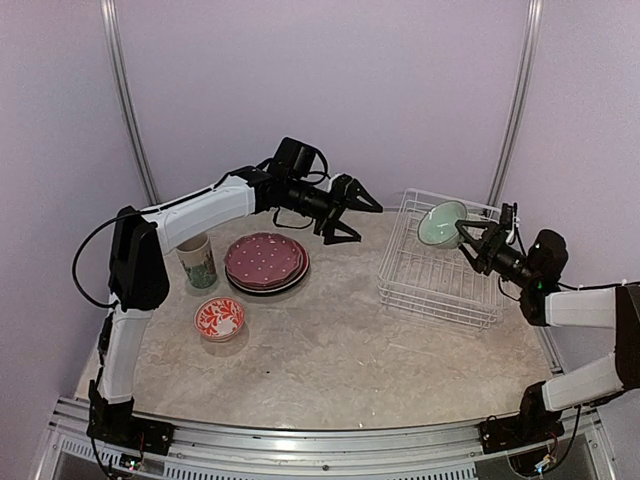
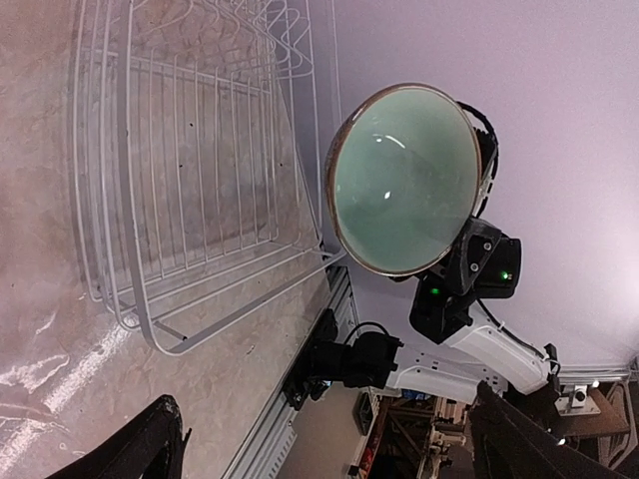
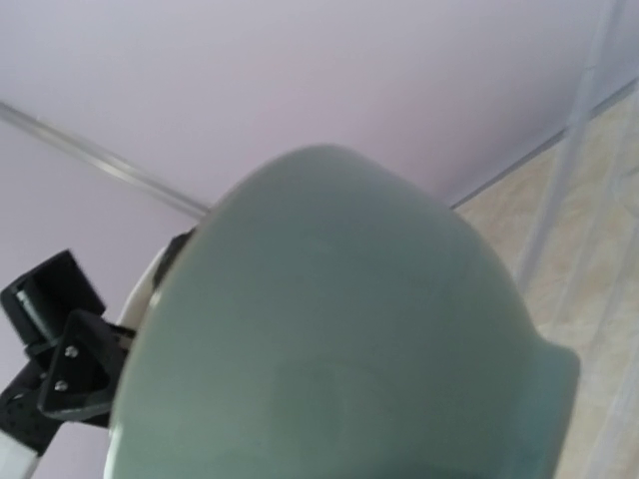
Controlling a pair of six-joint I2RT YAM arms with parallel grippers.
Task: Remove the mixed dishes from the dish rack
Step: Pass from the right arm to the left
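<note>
Top external view: the right gripper (image 1: 466, 237) is clamped around the underside of the mint green bowl (image 1: 441, 222), which hangs tipped on its side above the far part of the dish rack (image 1: 432, 285).
Left gripper (image 1: 366, 224): fingers apart, holding nothing, hovering left of the rack.
Out of the rack: plates (image 1: 265, 261), mug (image 1: 199, 262) and patterned bowl (image 1: 219, 318), all well left of it.
Risk: a wide grip around the outside of a tilted, glazed bowl looks liable to slip. Carrying it low could clip the rack's wires and knock it loose.
</note>
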